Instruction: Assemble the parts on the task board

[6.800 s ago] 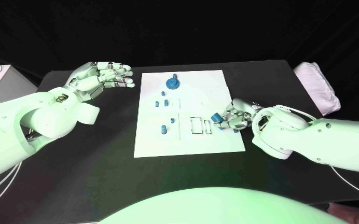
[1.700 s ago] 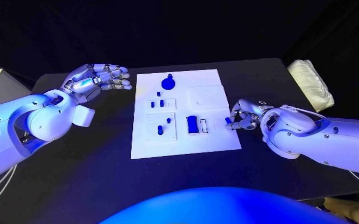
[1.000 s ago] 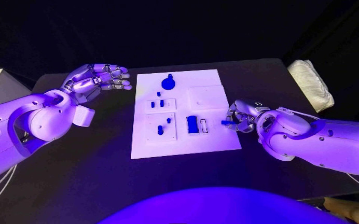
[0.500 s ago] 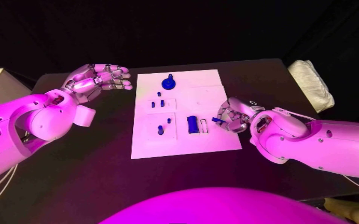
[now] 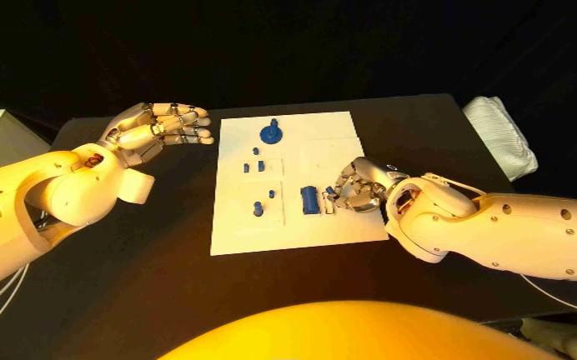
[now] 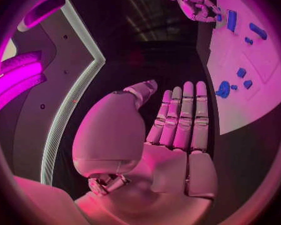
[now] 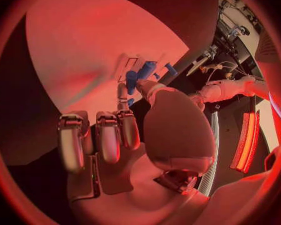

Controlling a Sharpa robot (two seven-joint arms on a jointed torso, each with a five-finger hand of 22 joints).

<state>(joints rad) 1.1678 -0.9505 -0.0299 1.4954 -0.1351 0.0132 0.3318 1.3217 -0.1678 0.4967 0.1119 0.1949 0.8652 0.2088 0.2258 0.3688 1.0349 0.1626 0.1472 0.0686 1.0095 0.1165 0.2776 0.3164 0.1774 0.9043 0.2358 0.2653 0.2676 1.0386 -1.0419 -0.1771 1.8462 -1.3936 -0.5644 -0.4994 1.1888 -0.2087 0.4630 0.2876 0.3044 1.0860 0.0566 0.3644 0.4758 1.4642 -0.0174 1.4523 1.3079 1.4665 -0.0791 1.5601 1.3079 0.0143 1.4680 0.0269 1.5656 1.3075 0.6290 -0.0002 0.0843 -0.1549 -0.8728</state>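
now the right robot hand (image 5: 358,185) sits over the near right part of the task board (image 5: 340,125), its fingers curled around a small blue part (image 5: 329,191) pinched at the fingertips. that part is just beside the larger blue block (image 5: 309,199) standing in the board's slot area; whether the two touch cannot be told. in the right wrist view the same right robot hand (image 7: 125,120) shows a blue piece (image 7: 132,78) at its fingertips, close against the blue block (image 7: 146,70) on the white board (image 7: 84,45).

the left robot hand (image 5: 163,125) hangs above the worktop (image 5: 144,268) just off the board's far left corner, holding nothing, fingers apart and loosely bent. the left wrist view shows that hand (image 6: 172,135) with its fingers straight and side by side, nothing in the palm, and the board (image 6: 253,70) off to one side.

on the board, a round blue part with a knob (image 5: 274,134) stands near the far edge. smaller blue parts sit on the left half: a little group (image 5: 253,164) in the middle and two more (image 5: 260,206) nearer the robot. a pale folded cloth (image 5: 505,143) lies at the worktop's right edge, well apart from the board.
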